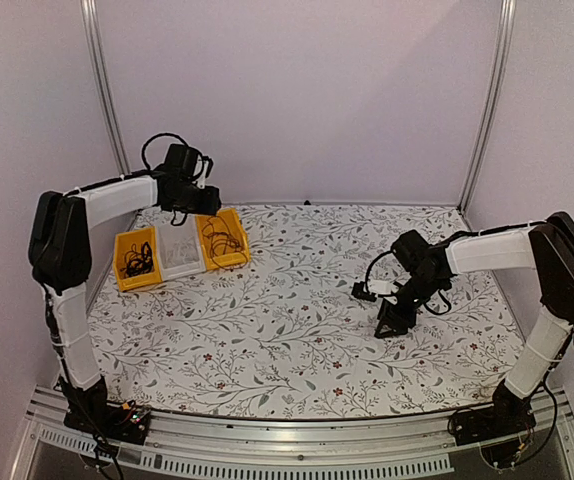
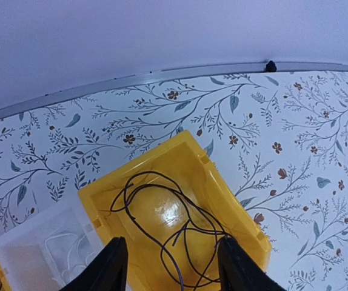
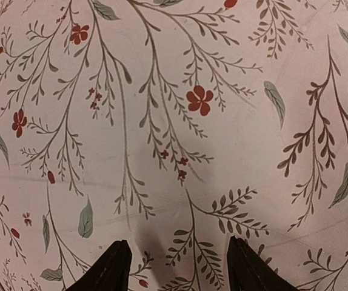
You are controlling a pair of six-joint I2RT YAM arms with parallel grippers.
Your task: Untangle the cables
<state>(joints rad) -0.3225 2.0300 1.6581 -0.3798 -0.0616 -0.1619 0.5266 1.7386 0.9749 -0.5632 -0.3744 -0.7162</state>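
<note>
A thin black cable (image 2: 162, 209) lies in loose loops inside the right yellow bin (image 2: 237, 206). My left gripper (image 2: 173, 276) hangs just above this bin. It is open, and its dark fingers (image 2: 110, 267) are above the loops, not around them. From above, the left gripper (image 1: 199, 200) sits over that bin (image 1: 235, 232) at the back left. A second bundle of black cables (image 1: 137, 260) lies in the left yellow bin (image 1: 119, 262). My right gripper (image 1: 392, 322) is open low over the bare floral cloth at the right, with nothing between its fingers (image 3: 110, 270).
A clear bin (image 1: 179, 258) stands between the two yellow ones. A metal rail (image 2: 162, 76) runs along the table's back edge under the wall, with a small black knob (image 2: 271, 65) on it. Upright frame posts (image 1: 102, 80) stand at the back corners.
</note>
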